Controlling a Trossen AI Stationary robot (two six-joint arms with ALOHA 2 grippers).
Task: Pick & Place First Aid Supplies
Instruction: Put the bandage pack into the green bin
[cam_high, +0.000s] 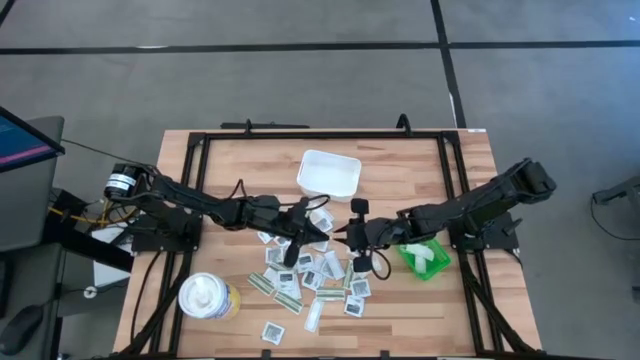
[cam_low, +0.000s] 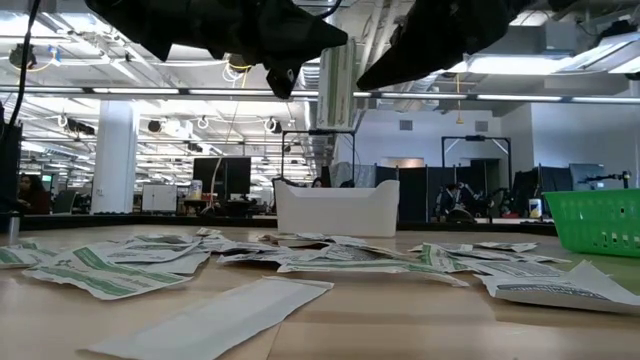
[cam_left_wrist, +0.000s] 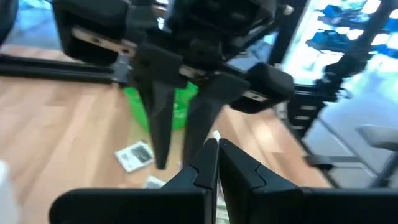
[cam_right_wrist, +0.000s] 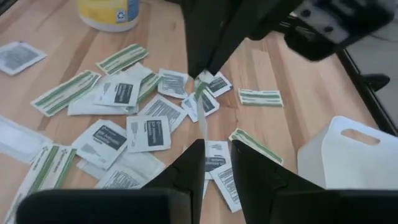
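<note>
My left claw (cam_high: 322, 232) is pinched closed on a thin strip; my right claw (cam_high: 345, 234) stands slightly apart. The packets (cam_high: 310, 280), centre-bottom, look light, limp, slippery; take an edge.

high: straight down | low: table-level, across | wrists: close | shared: packets (cam_high: 310, 275)

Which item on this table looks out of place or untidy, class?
The first aid packets lie scattered and overlapping on the table, none in the white tray. The left gripper and the right gripper meet above them.
</note>
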